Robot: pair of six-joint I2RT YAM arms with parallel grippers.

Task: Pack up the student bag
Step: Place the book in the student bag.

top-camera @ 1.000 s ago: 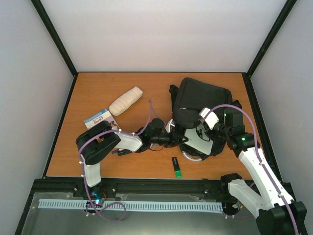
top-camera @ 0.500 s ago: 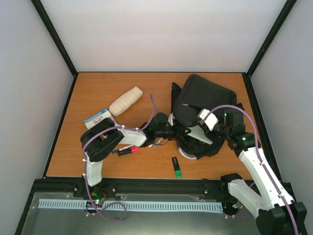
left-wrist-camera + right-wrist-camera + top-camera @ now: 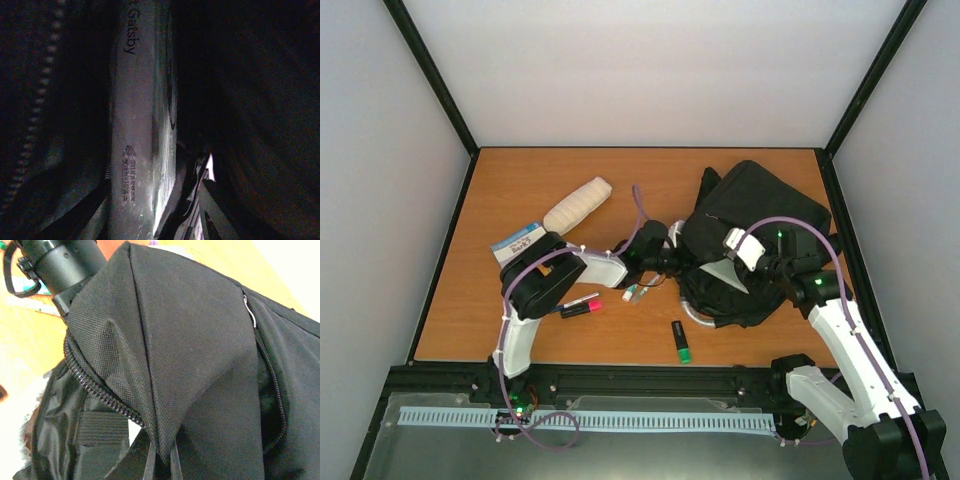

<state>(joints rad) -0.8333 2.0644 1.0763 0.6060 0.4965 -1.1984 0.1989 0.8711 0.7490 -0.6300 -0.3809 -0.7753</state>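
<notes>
**Change since prior frame:** The bag (image 3: 760, 215) has shifted right. The left arm is stretched further after it. A pink marker (image 3: 582, 307) and a small teal-white piece (image 3: 634, 293), once under that arm, now lie exposed.

**Bag:** black, on the right half of the table (image 3: 500, 180), mouth facing left and held open.

**Left gripper** (image 3: 152, 222): inside the bag's mouth, hidden in the top view. The wrist view is dark, showing a pale book (image 3: 142, 125) upright between the finger shapes, its spine reading "Gatsby". Whether the claw grips or has let go cannot be told.

**Right gripper** (image 3: 161, 460): pinched tight on a fold of the bag's flap, lifting it.

**Packed, by appearance:** the book, inside the bag.

**Still outside:**
- cream pouch (image 3: 578, 205), far left of centre
- blue-white booklet (image 3: 520, 241), near the left arm's elbow
- pink marker
- teal-white piece, just beside the left forearm
- green highlighter (image 3: 681, 343), near the front edge

**Progress, judged:** early. One item is in, several are loose, and the zip is open.
</notes>
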